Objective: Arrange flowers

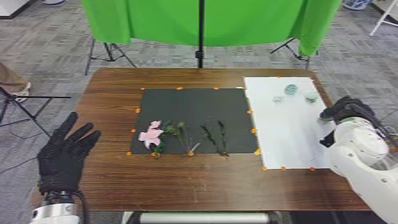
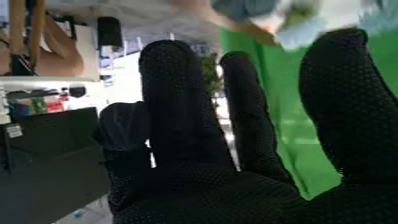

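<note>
The pink flower [image 1: 150, 134] was laid on the black mat [image 1: 195, 104], toward its near left corner. Beside it a leafy stem [image 1: 180, 131] was placed, and farther right two dark stems [image 1: 222, 134] were set near each other.

The left robot hand [image 1: 62, 164] was held at the left side of the desk [image 1: 200, 187], its fingers straight and spread. The flower was situated to its right, apart from it and nearer to it than to the other hand.

The right robot hand [image 1: 350, 110] was held at the right edge of the desk, beside the white sheet [image 1: 282, 129]; by the sheet and part of the mat it was separated from the flower. In the right wrist view, the fingers of the right robot hand [image 2: 200, 187] were seen extended and spread apart.

On the far part of the sheet three small pale items [image 1: 290, 89] were grouped, near the right hand. The mat was edged with orange marks [image 1: 179, 88].
</note>
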`<state>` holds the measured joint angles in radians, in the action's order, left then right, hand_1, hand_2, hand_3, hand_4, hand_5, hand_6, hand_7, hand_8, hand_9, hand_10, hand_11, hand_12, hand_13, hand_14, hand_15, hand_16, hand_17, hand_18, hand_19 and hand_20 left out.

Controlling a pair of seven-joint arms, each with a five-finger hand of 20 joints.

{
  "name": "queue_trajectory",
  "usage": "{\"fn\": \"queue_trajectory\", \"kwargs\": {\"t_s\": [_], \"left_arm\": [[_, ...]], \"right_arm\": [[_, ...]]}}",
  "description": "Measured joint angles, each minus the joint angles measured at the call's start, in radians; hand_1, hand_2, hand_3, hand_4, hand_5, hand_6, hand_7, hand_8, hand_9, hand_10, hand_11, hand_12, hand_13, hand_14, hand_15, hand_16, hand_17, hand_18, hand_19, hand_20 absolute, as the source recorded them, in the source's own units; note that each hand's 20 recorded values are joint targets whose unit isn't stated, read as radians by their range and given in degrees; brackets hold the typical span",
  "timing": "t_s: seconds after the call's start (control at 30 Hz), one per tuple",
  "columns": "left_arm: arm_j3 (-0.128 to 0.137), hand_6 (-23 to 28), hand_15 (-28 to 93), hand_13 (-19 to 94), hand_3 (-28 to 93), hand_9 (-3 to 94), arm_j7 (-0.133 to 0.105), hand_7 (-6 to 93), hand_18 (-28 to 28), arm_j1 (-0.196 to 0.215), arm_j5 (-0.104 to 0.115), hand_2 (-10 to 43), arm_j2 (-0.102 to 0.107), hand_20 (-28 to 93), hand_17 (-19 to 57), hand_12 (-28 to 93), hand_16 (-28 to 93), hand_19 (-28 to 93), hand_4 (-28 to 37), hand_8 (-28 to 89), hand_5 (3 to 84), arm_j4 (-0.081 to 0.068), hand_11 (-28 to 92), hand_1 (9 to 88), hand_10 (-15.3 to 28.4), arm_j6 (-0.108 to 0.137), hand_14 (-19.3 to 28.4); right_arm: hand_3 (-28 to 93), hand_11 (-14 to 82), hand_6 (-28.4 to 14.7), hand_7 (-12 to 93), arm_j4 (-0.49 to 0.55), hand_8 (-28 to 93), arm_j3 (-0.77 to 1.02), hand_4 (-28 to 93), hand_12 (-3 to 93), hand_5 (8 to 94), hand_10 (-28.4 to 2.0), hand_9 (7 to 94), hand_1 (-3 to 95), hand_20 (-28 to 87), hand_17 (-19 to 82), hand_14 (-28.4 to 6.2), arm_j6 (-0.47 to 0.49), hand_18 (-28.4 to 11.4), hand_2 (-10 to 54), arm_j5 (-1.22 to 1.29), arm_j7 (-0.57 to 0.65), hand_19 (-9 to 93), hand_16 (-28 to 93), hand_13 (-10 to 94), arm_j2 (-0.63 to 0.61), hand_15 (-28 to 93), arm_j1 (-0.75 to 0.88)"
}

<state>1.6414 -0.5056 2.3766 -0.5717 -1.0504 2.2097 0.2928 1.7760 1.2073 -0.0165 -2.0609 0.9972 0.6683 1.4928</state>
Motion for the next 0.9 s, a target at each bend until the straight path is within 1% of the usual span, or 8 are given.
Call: {"fn": "queue_trajectory", "kwargs": {"t_s": [0.1,0.17,0.23,0.3,0.37,0.47,0.53,0.9], "left_arm": [[0.0,6.6,57,24,75,32.2,0.007,12.6,23.4,-0.004,0.0,8.4,-0.002,29,-8.9,14,-7,48,-27.3,-9,32.1,-0.004,27,22.0,19.3,-0.002,25.7],[0.0,6.6,57,24,75,32.2,0.016,12.7,23.4,-0.007,-0.001,8.4,-0.007,29,-8.9,14,-7,48,-27.3,-9,32.1,-0.006,27,22.0,19.3,-0.002,25.8],[0.002,6.7,57,24,75,32.2,0.024,12.6,23.4,-0.009,-0.002,8.4,-0.012,29,-8.9,14,-7,48,-27.3,-9,32.2,-0.008,27,22.0,19.4,-0.003,25.7],[0.002,6.8,57,24,75,32.3,0.031,12.6,23.4,-0.011,-0.002,8.4,-0.017,29,-8.9,14,-7,48,-27.3,-9,32.3,-0.01,27,22.1,19.5,-0.004,25.8],[0.002,6.8,57,24,75,32.4,0.033,12.6,23.4,-0.012,-0.002,8.5,-0.02,29,-8.9,14,-7,48,-27.3,-9,32.3,-0.012,27,22.0,19.5,-0.004,25.8],[0.001,6.8,57,24,75,32.4,0.033,12.5,23.4,-0.013,-0.002,8.5,-0.02,29,-8.9,14,-7,48,-27.2,-9,32.3,-0.012,27,22.1,19.5,-0.005,25.8],[0.0,6.9,57,24,75,32.5,0.031,12.4,23.3,-0.013,-0.002,8.5,-0.02,29,-8.9,14,-7,48,-27.2,-9,32.3,-0.013,27,22.1,19.5,-0.005,25.7],[-0.007,7.0,57,23,75,32.5,0.021,12.4,23.3,-0.012,0.0,8.5,-0.019,29,-8.9,14,-7,48,-27.1,-9,32.4,-0.014,27,22.2,19.6,-0.005,25.8]], "right_arm": [[77,21.0,2.9,15,-0.028,-13,-0.037,-28,13.7,56.7,-17.7,61.7,38.9,59,28,-12.5,0.025,-23.5,-9.5,0.004,-0.007,93,9,55,0.0,77,-0.021],[75,22.8,4.0,15,-0.051,-12,-0.082,-28,14.3,64.1,-14.0,69.3,43.8,57,31,-9.7,0.026,-23.0,-9.5,0.002,-0.011,93,11,60,-0.004,76,-0.045],[68,19.2,3.8,15,-0.075,-5,-0.142,-28,21.1,71.9,-10.7,77.4,50.2,57,33,-7.3,0.02,-22.5,-9.5,-0.01,-0.015,93,14,66,-0.013,75,-0.075],[66,16.4,4.2,15,-0.095,-3,-0.201,-28,26.2,77.9,-8.5,83.7,53.8,57,34,-5.8,-0.02,-22.1,-9.5,-0.055,-0.016,93,15,69,-0.026,75,-0.11],[62,17.9,4.4,15,-0.118,-1,-0.263,-28,30.6,84.9,-6.1,91.4,58.6,57,36,-3.8,-0.094,-21.8,-9.5,-0.111,-0.017,93,18,74,-0.039,77,-0.142],[62,20.7,3.9,14,-0.136,0,-0.31,-28,30.6,86.6,-5.7,93.1,60.0,58,37,-3.2,-0.206,-21.6,-9.5,-0.162,-0.02,93,19,76,-0.049,77,-0.159],[62,21.2,3.4,14,-0.136,0,-0.309,-28,30.3,87.2,-5.7,93.4,60.6,58,37,-3.2,-0.24,-21.5,-9.5,-0.169,-0.025,93,19,77,-0.05,77,-0.155],[64,22.3,2.6,13,-0.092,1,-0.285,-28,29.8,88.7,-6.1,93.7,60.0,58,38,-3.4,-0.278,-21.6,-9.5,-0.191,-0.046,93,20,78,-0.059,76,-0.127]]}}
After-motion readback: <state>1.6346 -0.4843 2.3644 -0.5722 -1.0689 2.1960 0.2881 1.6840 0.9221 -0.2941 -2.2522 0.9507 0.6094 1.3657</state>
